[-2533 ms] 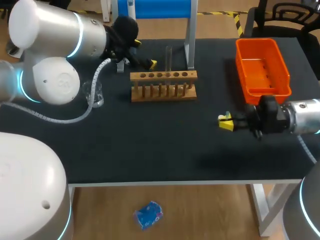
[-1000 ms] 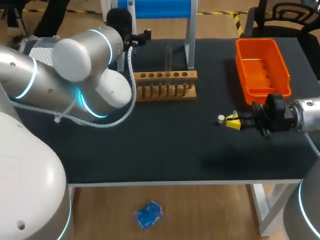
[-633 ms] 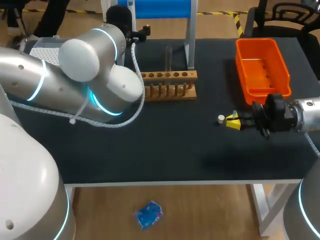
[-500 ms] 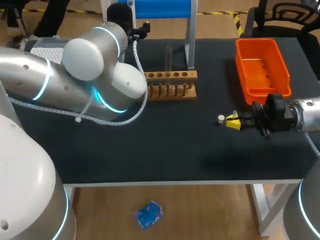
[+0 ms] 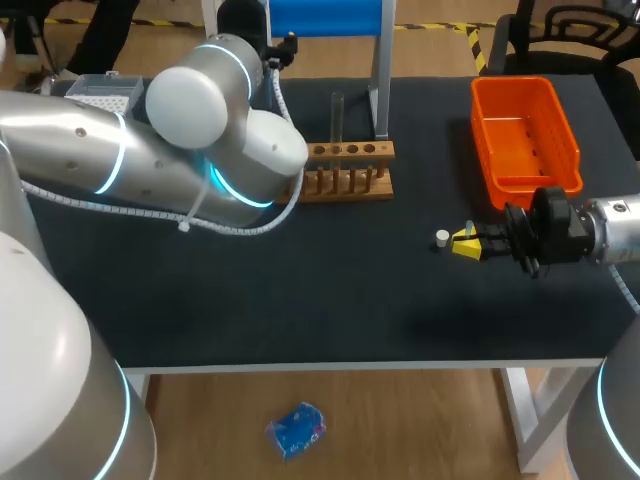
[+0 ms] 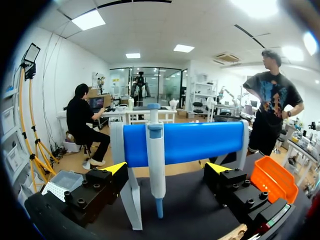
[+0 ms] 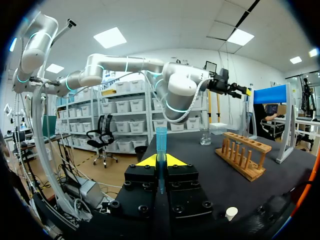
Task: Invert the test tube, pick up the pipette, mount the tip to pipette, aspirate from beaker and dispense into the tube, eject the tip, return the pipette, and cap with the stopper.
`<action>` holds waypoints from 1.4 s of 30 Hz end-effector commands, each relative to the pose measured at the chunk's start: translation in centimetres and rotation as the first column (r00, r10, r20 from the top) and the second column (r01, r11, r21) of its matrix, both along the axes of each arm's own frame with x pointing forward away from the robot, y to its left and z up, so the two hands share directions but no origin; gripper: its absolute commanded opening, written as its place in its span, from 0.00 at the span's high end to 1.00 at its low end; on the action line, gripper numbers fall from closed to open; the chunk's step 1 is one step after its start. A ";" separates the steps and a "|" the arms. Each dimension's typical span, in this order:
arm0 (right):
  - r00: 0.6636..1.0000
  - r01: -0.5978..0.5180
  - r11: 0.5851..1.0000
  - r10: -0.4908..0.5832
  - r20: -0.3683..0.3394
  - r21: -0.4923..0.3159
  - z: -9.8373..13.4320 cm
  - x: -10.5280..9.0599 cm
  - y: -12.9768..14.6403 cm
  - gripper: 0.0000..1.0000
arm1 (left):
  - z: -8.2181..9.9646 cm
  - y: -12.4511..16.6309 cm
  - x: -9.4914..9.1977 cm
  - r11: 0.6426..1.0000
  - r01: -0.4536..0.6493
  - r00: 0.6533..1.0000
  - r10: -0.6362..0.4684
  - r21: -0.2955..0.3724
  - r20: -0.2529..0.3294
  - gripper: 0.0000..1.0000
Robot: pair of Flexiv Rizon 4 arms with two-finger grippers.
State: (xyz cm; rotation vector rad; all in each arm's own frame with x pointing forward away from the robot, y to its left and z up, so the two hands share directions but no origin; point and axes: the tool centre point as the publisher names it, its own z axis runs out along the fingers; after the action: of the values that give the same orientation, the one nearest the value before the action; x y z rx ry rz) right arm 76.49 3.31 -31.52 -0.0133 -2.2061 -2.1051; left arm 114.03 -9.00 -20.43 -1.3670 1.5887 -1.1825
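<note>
Blue pipette tip (image 7: 161, 140) is being clamped upright between the closed fingers of the right gripper (image 7: 160, 160); stopper (image 7: 230, 213) is lying on the surface (image 5: 330, 290) just beside them; left gripper (image 6: 166, 169), fingers spread wide and empty, is being held facing the pipette (image 6: 155, 165) hanging on the blue stand (image 6: 200, 142).

Left end of rack (image 5: 352, 165) hidden behind left arm (image 5: 190, 150) from above, right arm (image 5: 610, 232) cut by the edge, lower end of tip (image 7: 161, 142) buried in right claw (image 7: 161, 160)
</note>
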 end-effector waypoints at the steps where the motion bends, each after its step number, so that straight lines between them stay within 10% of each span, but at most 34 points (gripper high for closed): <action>1: 1.000 0.001 1.000 -0.001 0.001 -0.002 0.1 -0.1 0.0 1.00 | -0.5 -0.3 1.1 1.000 -0.012 1.000 0.012 -0.002 -0.002 0.18; 42: 1.000 0.001 1.000 -0.001 0.001 -0.002 0.1 -0.1 0.0 1.00 | -1.1 0.3 5.7 0.998 -0.060 0.998 0.060 0.016 0.014 0.44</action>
State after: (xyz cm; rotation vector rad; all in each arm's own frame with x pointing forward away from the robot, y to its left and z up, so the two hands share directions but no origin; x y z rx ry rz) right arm 76.48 3.31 -31.51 -0.0134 -2.2062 -2.1051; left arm 119.39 -8.44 -21.35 -1.3824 1.5401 -1.1424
